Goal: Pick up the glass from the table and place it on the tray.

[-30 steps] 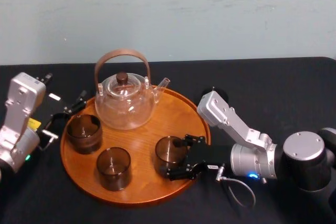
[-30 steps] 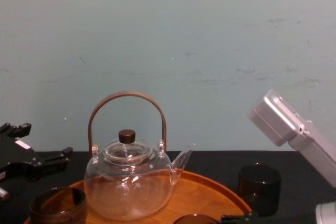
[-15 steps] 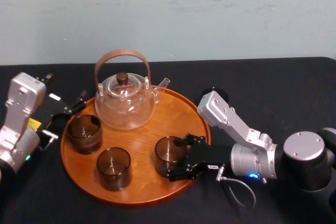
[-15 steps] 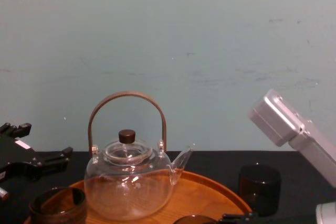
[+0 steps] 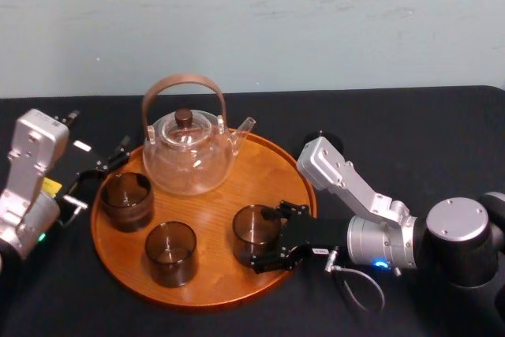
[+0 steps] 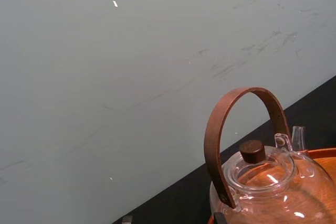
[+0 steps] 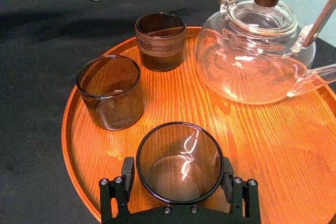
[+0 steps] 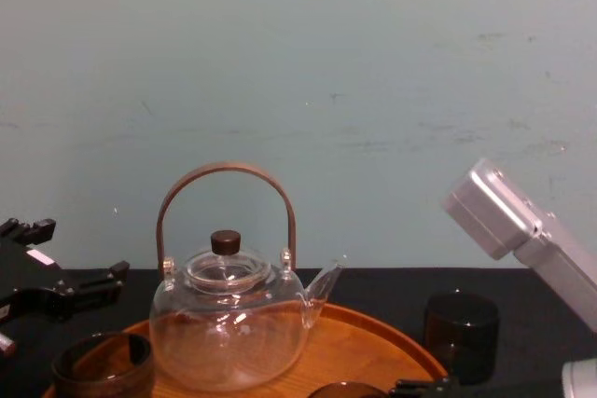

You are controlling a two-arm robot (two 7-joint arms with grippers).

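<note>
Open around the glass (image 7: 178,153), the right gripper (image 7: 177,167) has one of its fingers (image 7: 127,169) beside each flank of the wall, low and close to the wooden floor of the tray (image 7: 294,145). The glass sits between the fingers with its base apparently down on the tray, near the rim on the side the arm reaches from.

It looks like a thin-walled, smoke-tinted tumbler: probably light and stiff, but slick and easily chipped. A modest squeeze across the widest part of the wall, below the lip, seems the safest hold, and pressing the rim itself would risk a crack.

The glass stands upright with its mouth facing up. Its axis runs vertically, square to the line between the fingers. Being round and without a handle, it points no way sideways.

Beyond the fingertips stand two more tumblers (image 7: 110,93) and a clear teapot (image 7: 257,51), all well apart from the released one.

The left gripper (image 5: 96,177) is parked just off the tray's left side, fingers spread and holding nothing
</note>
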